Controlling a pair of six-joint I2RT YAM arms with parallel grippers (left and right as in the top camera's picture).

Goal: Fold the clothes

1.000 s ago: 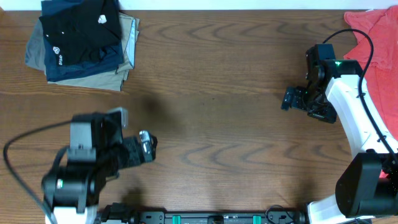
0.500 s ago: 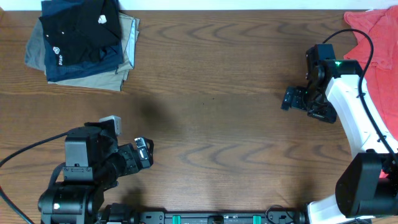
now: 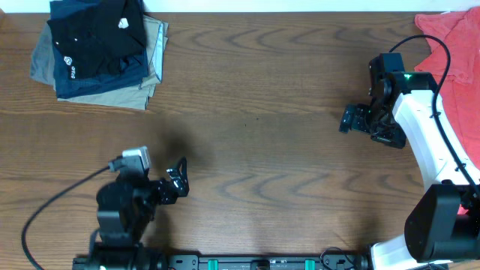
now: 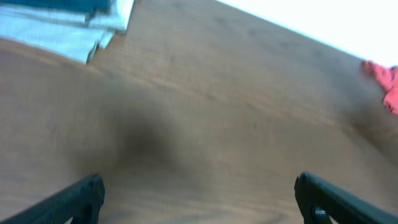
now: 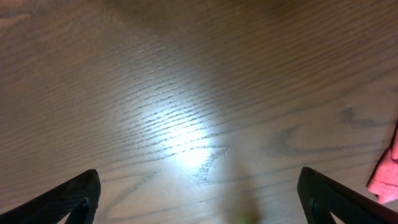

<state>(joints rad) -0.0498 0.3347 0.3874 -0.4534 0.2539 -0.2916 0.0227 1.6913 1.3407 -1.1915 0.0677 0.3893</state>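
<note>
Wood-grain table [image 3: 255,150], with your 2 arms hovering above it.
Your left gripper [image 3: 178,180] has its jaws spread wide and holds nothing, near the front edge. Your right gripper [image 3: 346,120] is just as wide and empty, on the right side. You'll find the black shirt [image 3: 94,41] folded on top of the navy and khaki stack [image 3: 112,96] in the far-left corner, and the red T-shirt [image 3: 457,45] at far right.

overhead: even, fairly bright light from above, sharp focus, bench [image 3: 255,112] grain crisp | shadow: soft dark patch on the bench just beyond the left claw [image 3: 180,178] | left wrist: heavy blur, everything smeared, dim patch mid-frame | right wrist: bright glare spot on the wood at centre, corners darker, slightly soft
</note>
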